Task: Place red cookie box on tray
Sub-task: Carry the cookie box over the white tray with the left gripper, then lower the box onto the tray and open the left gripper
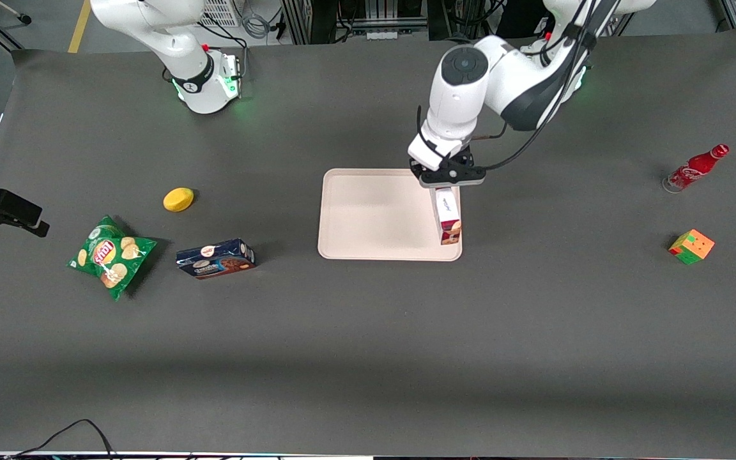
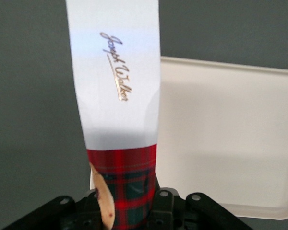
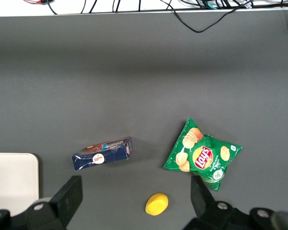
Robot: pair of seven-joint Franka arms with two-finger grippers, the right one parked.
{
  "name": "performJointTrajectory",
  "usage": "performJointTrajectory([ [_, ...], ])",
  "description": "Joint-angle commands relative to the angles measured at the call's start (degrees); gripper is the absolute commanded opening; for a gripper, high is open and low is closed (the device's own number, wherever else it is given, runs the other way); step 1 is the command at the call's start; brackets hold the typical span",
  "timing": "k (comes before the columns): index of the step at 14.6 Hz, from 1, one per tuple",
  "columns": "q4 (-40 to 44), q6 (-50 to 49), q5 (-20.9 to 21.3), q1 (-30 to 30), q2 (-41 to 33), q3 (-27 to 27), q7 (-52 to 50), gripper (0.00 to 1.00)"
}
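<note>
Spreading under everything is the wide dark grey table mat [image 1: 368, 358], and near its middle lies the large flat pale pink-beige tray [image 1: 374, 217] with rounded corners and a low rim. Over the tray's edge toward the working arm's end hangs the black two-finger gripper [image 1: 447, 182], clamped on the dark-red tartan end of the long narrow red cookie box [image 1: 447, 217]. The wrist view shows the box [image 2: 117, 96] running out from between the jaws, its white panel along the tray's [image 2: 221, 139] rim rather than over the tray's middle.

Judging by this, the carry is nearly done: the box sits at the tray's border, and whether it already touches the surface cannot be told. Lowering, releasing and withdrawing seem to remain. The risk is the rim; a nudge toward the tray's centre would give a flatter landing, and most of the tray is bare for that.

Other items lie well apart: a green crisp bag [image 1: 111, 254], a dark blue cookie box [image 1: 216, 258], a red bottle [image 1: 695, 167], a coloured cube [image 1: 691, 246], a small yellow lemon-like object [image 1: 178, 199].
</note>
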Motion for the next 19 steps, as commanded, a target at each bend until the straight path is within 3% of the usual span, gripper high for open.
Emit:
performJointTrajectory([
  [1,-1.5,4.3,4.4,0.1,4.6,-0.1,-4.3,0.03],
  [5,-1.6,7.9,14.2,-0.1,12.2,-0.2,-8.1,0.04],
  [8,-1.4,9.6,17.8,-0.1,16.3,-0.1,-10.8,0.04],
  [14,-1.5,9.6,20.4,-0.1,18.9,0.4,-11.9,0.06],
  [15,-1.4,9.6,21.6,-0.1,19.5,0.4,-12.6,0.15],
  [17,-1.3,9.5,22.5,0.1,20.1,1.0,-13.3,0.91],
  [18,-1.2,9.5,22.6,0.1,20.1,1.7,-13.4,1.0],
  [19,-1.1,9.5,22.6,0.1,20.3,1.8,-13.4,1.0],
])
